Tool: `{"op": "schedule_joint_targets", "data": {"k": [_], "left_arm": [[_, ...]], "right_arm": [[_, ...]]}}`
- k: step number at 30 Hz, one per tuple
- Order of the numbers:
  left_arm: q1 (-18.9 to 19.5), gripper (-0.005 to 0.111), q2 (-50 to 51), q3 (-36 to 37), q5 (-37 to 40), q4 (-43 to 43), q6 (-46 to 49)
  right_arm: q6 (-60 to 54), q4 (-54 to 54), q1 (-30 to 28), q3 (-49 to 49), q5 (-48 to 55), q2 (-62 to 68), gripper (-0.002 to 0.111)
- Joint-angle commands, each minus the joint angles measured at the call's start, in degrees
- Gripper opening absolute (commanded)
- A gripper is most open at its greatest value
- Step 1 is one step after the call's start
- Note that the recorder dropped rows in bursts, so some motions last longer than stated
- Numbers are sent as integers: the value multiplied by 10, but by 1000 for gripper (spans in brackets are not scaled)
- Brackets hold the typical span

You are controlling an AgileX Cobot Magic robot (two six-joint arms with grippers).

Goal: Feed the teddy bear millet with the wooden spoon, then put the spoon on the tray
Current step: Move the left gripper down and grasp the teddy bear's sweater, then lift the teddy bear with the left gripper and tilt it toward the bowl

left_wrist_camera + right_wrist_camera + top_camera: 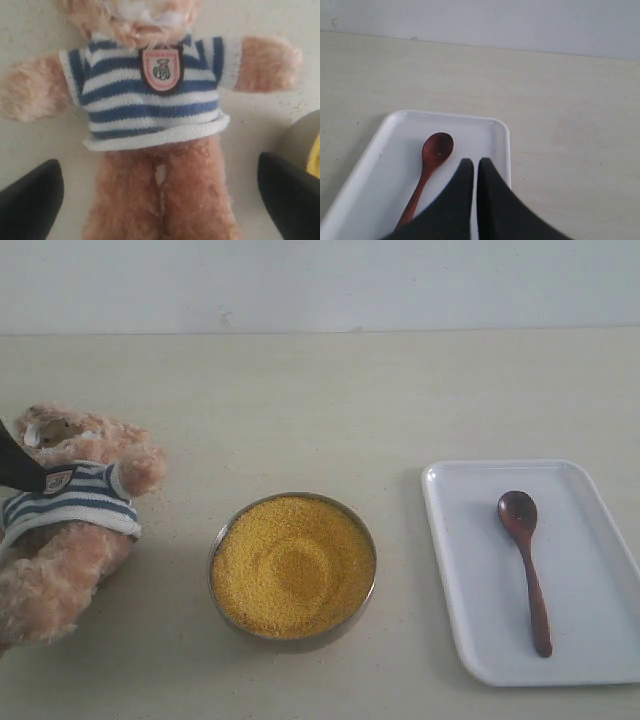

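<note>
Exterior: teddy bear (70, 510) on its back at left of worktop (300, 390), face likely offered for feeding. Millet (292, 565) in metal bowl (300, 642) at centre, between bear and tray (590, 540). Wooden spoon (530, 580) lies on tray at right, handle toward near edge.

Left wrist: left tool (160, 200) spread wide, fingers (30, 200) flanking bear's legs, apart from them; probably poised to steady it.

Right wrist: right tool (475, 170) pressed together, empty, over tray just beside spoon handle.

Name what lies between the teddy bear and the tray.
The metal bowl of millet stands between teddy bear and tray, touching neither; the exterior view shows it.
</note>
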Motion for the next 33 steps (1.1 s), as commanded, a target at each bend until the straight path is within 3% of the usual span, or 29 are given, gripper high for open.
{"op": "schedule_joint_targets", "data": {"k": [1,10,19,25,27,28,30,31,33], "left_arm": [[-9,109,70,-4,-10,-14,12],[-80,109,119,-4,-97,47,-38],[-97,109,179,-4,-116,36,-46],[-160,109,223,-4,-153,79,-80],[-165,102,232,-4,-154,145,-146],[-165,85,233,-5,-147,186,-184],[-165,37,224,-24,-110,211,-197],[-165,6,212,-42,-77,218,-180],[-165,4,181,-72,-17,237,-142]], "right_arm": [[0,0,-2,0,1,-3,3],[0,0,-2,0,1,-3,3],[0,0,-2,0,1,-3,3],[0,0,-2,0,1,-3,3],[0,0,-2,0,1,-3,3],[0,0,-2,0,1,-3,3],[0,0,-2,0,1,-3,3],[0,0,-2,0,1,-3,3],[0,0,-2,0,1,-3,3]]}}
